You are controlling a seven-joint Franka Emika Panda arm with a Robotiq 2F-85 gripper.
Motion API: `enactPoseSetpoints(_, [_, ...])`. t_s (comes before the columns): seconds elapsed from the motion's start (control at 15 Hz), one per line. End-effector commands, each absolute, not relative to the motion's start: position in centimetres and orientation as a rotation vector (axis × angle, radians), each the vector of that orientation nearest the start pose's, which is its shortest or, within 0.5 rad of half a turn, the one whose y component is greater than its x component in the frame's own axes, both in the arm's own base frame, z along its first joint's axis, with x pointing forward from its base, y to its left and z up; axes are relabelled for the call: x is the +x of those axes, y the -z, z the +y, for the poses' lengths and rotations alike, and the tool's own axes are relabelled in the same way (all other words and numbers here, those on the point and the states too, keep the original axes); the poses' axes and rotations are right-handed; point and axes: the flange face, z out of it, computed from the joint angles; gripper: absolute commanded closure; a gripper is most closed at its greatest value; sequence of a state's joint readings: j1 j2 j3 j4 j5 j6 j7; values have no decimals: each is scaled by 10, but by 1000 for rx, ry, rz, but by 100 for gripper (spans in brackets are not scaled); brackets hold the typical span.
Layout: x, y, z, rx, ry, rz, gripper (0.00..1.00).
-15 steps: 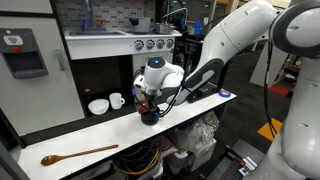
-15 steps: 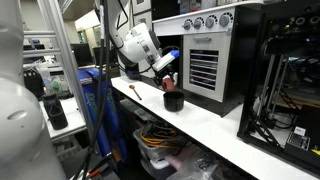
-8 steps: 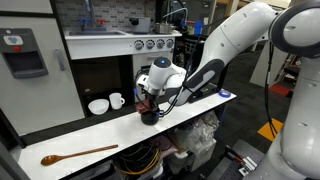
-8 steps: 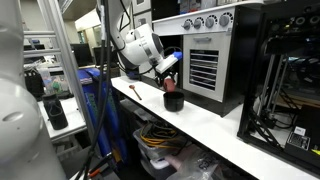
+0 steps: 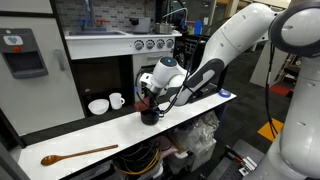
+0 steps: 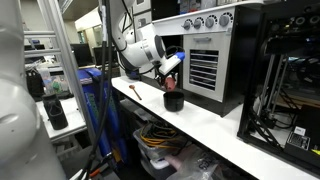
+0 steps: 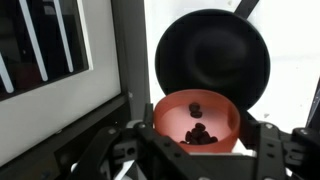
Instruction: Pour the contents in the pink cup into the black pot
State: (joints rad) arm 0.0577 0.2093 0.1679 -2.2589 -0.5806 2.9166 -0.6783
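At nine o'clock we see a cabinet front [image 7: 125,50]; the table [image 7: 298,60] opens at three. The gripper [image 7: 200,152] clasps the pink cup [image 7: 197,110], with the black pot [image 7: 213,55] at twelve.

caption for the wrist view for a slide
Wrist view: the gripper holds the pink cup, dark pieces inside, in front of the black pot.

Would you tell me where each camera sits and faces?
Exterior view: before white counter, facing toy kitchen; arm, claw gripping pink cup over black pot.
Exterior view: off counter's end, looking along it; arm, claw.
Wrist view: looks down into pink cup, black pot; claw fingers.
All share pink cup, black pot.
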Motion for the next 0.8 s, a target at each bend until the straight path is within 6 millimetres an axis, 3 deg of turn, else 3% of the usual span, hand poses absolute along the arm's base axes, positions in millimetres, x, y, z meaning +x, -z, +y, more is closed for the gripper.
enactPoseSetpoints(0.0, [538, -316, 150, -2518, 745, -2212, 49])
enactPoseSetpoints(0.73, [521, -299, 140, -2500, 882, -2094, 49])
